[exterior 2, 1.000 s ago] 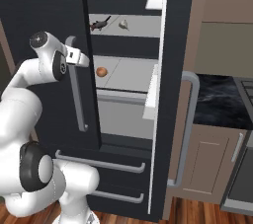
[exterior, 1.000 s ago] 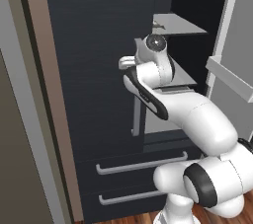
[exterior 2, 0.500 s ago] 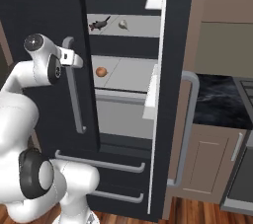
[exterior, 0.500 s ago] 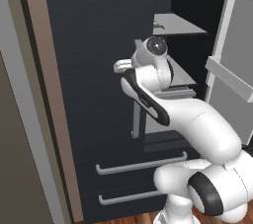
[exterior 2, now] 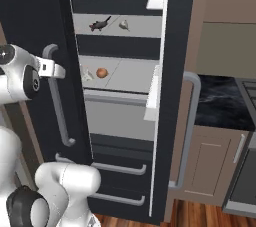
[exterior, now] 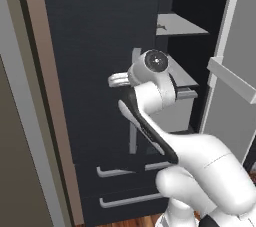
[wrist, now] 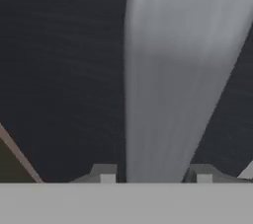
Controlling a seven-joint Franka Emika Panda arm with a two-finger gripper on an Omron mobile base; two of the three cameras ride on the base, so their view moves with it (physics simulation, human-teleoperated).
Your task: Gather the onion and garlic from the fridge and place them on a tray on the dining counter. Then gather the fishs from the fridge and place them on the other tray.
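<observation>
Our two-finger pincer (wrist: 153,176) stands open astride the grey vertical bar handle (wrist: 168,80) of the tall black fridge (exterior 2: 30,31) — rigid, smooth, best clasped mid-bar. Beyond, the small orange-brown onion (exterior 2: 101,73) rests on a pale shelf (exterior 2: 132,76) — light, firm, prone to roll.

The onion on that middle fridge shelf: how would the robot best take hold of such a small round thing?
Probably around its widest middle, coming straight in from the open front of the fridge. The onion is a small ball lying on a flat shelf, with a pale item close to its left, so the fingers should close on its two sides.
</observation>
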